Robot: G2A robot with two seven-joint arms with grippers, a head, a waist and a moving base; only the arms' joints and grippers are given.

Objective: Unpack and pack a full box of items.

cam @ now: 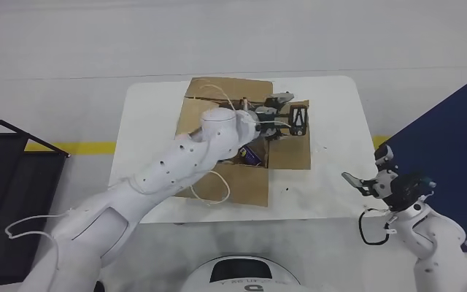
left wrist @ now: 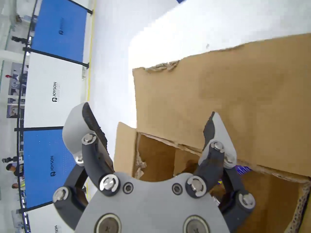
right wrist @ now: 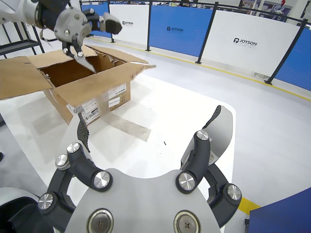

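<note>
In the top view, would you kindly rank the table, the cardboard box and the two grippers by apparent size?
1. table
2. cardboard box
3. left gripper and right gripper: they look about alike, so they are left unranked.

Left arm: white jointed left arm (cam: 175, 168), extended forward.
Left gripper: grey-and-black two-fingered left gripper (left wrist: 149, 120), fingers wide apart.
Right gripper: matching right gripper (right wrist: 149, 117), fingers wide apart, held back at the right.

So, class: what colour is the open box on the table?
The box is plain brown cardboard; the right wrist view shows it best.
</note>
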